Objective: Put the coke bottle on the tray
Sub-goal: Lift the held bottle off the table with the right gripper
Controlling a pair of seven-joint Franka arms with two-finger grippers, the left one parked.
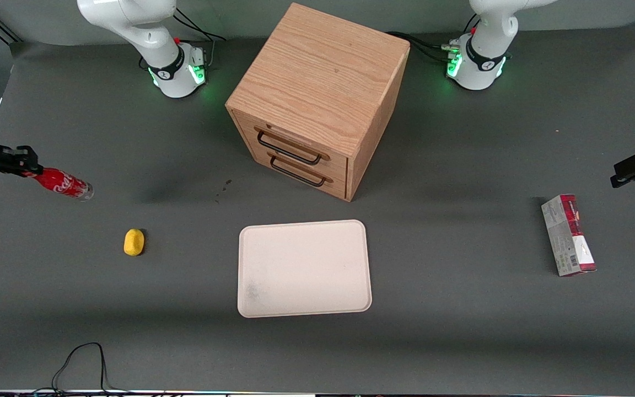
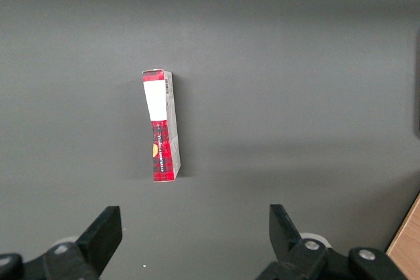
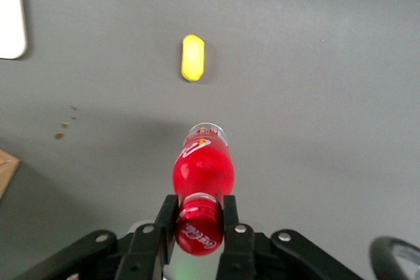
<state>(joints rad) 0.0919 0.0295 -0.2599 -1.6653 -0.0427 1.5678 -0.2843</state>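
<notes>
The coke bottle (image 1: 64,183) is a slim red bottle with white lettering, held by its cap end and tilted, clear base pointing down, above the table at the working arm's end. My gripper (image 1: 22,161) is shut on its red cap. In the right wrist view the bottle (image 3: 203,168) hangs from the gripper (image 3: 199,214), with the cap between the two black fingers (image 3: 166,218). The cream tray (image 1: 303,268) lies flat near the front camera, in front of the cabinet's drawers, well away from the bottle. A corner of the tray (image 3: 10,11) shows in the wrist view.
An oak drawer cabinet (image 1: 317,99) stands in the middle, farther from the front camera than the tray. A small yellow object (image 1: 134,242) lies on the table between bottle and tray; it also shows in the wrist view (image 3: 193,58). A red-and-grey carton (image 1: 568,234) lies toward the parked arm's end.
</notes>
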